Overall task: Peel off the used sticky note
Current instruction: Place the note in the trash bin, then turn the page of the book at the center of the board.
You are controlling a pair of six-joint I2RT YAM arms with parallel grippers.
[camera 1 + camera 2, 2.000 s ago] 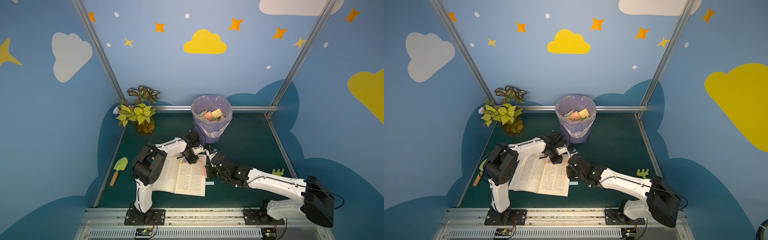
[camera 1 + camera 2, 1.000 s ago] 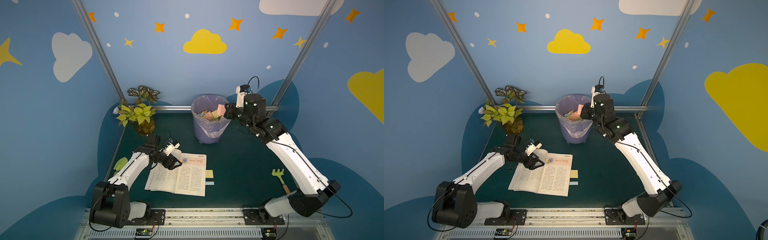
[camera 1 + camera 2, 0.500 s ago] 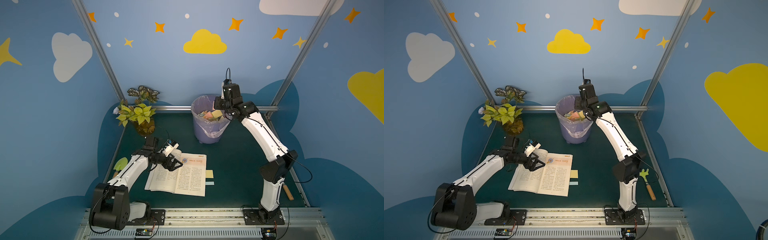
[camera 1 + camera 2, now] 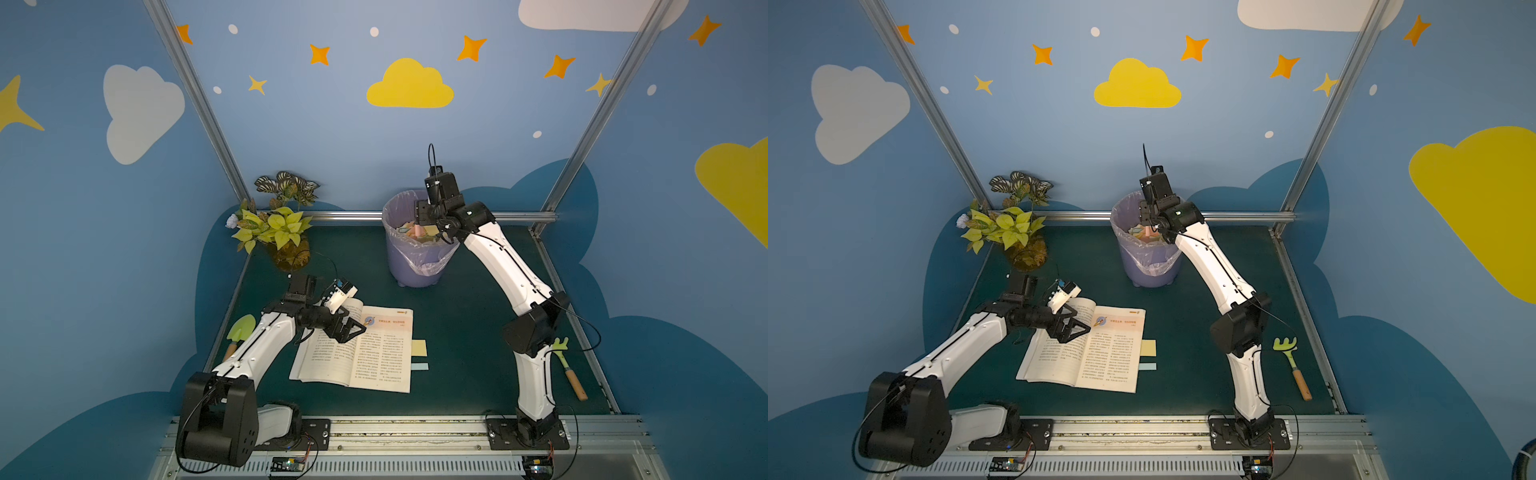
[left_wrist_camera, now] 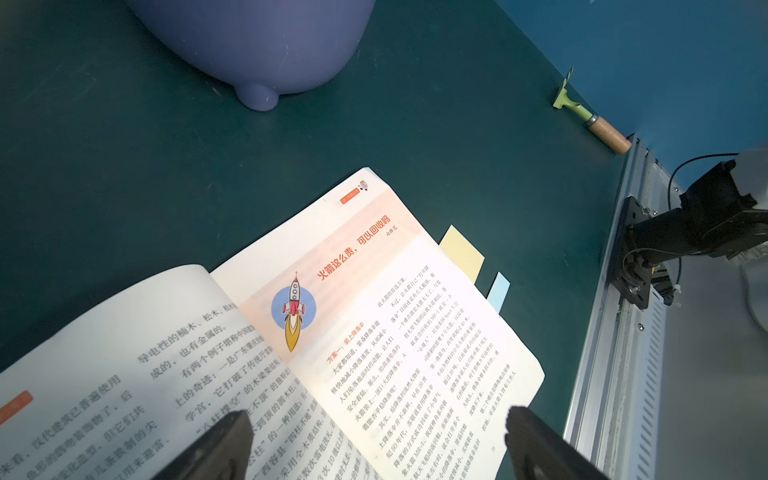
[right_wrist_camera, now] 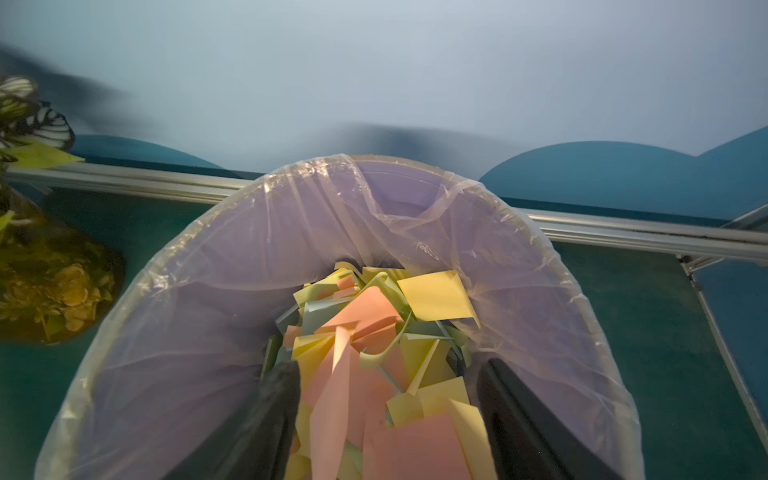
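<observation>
An open book [image 4: 361, 353] [image 4: 1088, 353] [image 5: 291, 332] lies on the green mat. A yellow sticky note [image 4: 419, 347] [image 5: 461, 251] and a blue one [image 4: 419, 367] [image 5: 498, 291] stick out from its right edge. My left gripper [image 4: 353, 328] [image 5: 376, 417] hovers open over the left page and holds nothing. My right gripper [image 4: 424, 220] [image 6: 386, 368] is open above the purple bin [image 4: 415, 266] [image 6: 166, 332]. A loose pink sticky note [image 6: 336, 399] stands between its fingers on the pile of discarded notes.
A potted plant [image 4: 282, 232] stands at the back left. A green trowel [image 4: 239, 332] lies left of the book, and a green rake [image 4: 567, 365] [image 5: 590, 116] lies near the right rail. Metal frame rails edge the mat.
My right gripper has moved from the book up over the bin and gone from shut to open, letting go of the pink note. My left gripper has opened wider above the book.
</observation>
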